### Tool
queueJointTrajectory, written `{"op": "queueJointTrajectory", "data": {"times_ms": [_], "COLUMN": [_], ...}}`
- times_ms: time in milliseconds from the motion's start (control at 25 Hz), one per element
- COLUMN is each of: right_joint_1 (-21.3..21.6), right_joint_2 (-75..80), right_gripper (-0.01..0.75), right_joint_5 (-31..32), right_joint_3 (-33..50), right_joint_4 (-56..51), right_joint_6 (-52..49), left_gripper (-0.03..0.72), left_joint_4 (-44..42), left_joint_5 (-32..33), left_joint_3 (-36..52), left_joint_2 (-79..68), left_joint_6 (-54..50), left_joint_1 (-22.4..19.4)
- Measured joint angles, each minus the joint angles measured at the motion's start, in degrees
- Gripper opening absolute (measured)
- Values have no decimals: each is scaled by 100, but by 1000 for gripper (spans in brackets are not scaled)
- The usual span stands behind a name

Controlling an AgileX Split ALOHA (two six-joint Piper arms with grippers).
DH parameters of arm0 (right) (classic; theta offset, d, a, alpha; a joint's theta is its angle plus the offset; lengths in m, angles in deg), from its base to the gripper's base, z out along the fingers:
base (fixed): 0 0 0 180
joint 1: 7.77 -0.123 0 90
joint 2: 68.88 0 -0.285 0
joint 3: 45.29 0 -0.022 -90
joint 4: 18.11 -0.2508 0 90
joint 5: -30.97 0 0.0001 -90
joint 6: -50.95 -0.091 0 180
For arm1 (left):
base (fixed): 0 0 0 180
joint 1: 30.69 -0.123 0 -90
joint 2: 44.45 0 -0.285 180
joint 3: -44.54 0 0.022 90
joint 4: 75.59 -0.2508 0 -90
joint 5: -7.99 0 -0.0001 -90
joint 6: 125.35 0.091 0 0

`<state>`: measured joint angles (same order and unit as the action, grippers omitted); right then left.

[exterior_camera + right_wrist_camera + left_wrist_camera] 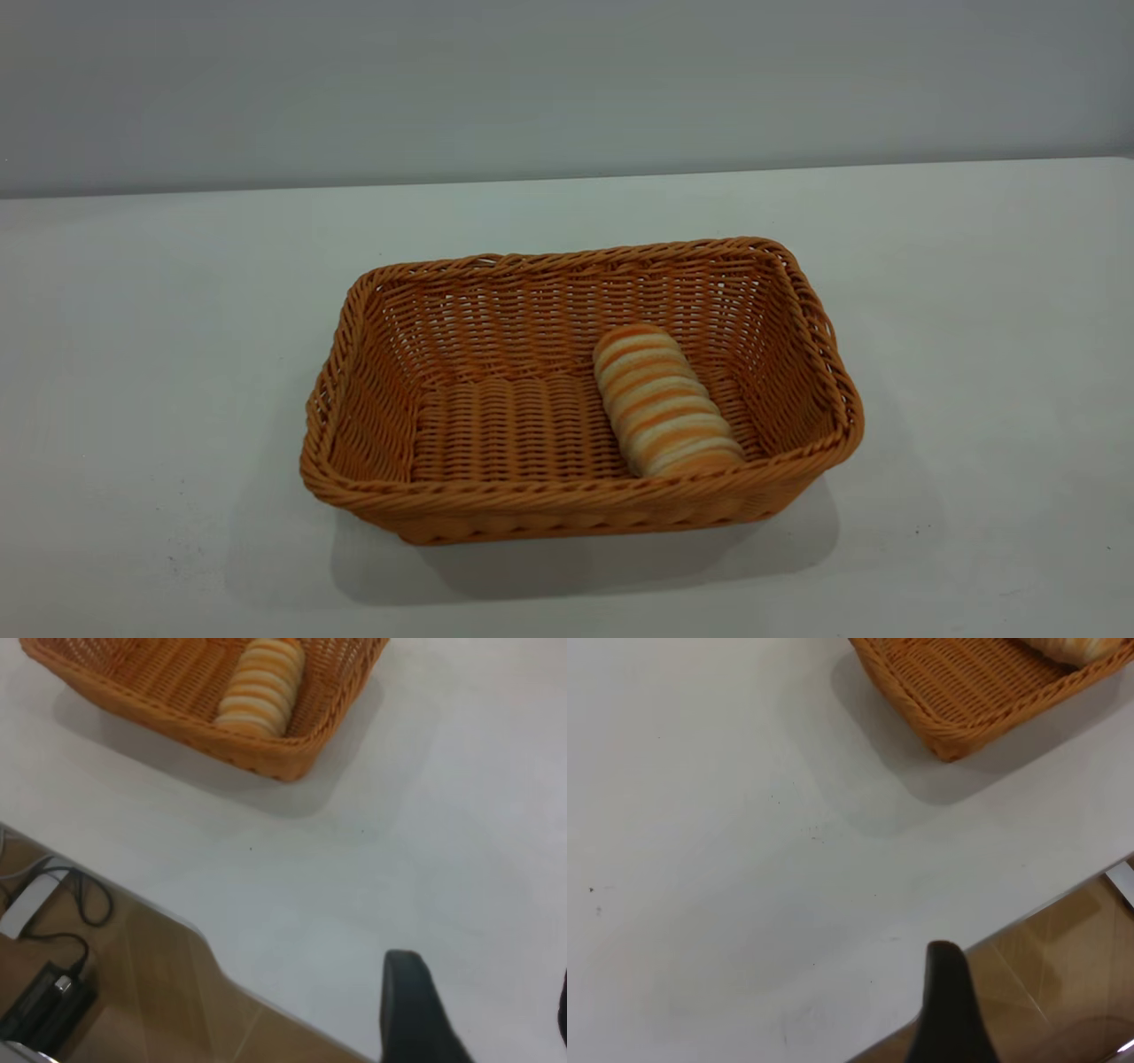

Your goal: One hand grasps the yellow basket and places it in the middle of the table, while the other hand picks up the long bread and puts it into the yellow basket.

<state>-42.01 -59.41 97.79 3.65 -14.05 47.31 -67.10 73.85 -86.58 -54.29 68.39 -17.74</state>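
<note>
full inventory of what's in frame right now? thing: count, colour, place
yellow basket: 1, orange-tan wicker, about mid-table, upright
long bread: 1, cream and golden-orange stripes, lying inside the basket, toward its right end
table: 1, white, under the basket; a few dark specks
cables and a small black box: dark, on the brown floor past the table edge, right wrist view
left gripper: one dark finger visible, near the table edge, away from the basket
right gripper: dark finger visible, over the table, away from the basket

A plain grey wall (567, 80) stands behind; wooden floor (133, 992) below carries black cables (84, 904).
</note>
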Motion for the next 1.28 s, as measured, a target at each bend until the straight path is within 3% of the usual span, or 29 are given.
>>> {"op": "queueJointTrajectory", "data": {"times_ms": [1040, 1120, 1280], "right_joint_1": [20, 217, 1044], "right_joint_2": [-7, -7, -7], "right_gripper": [430, 430, 430], "right_joint_5": [0, 0, 0], "right_joint_3": [4, 4, 4], "right_joint_4": [0, -2, -2], "right_joint_6": [0, 0, 0], "left_gripper": [585, 585, 585], "left_joint_4": [0, 0, 0], "left_joint_5": [0, 0, 0], "left_joint_3": [0, 0, 0], "left_joint_2": [0, 0, 0], "left_joint_6": [5, 5, 5], "left_joint_1": [-38, -173, -652]}}
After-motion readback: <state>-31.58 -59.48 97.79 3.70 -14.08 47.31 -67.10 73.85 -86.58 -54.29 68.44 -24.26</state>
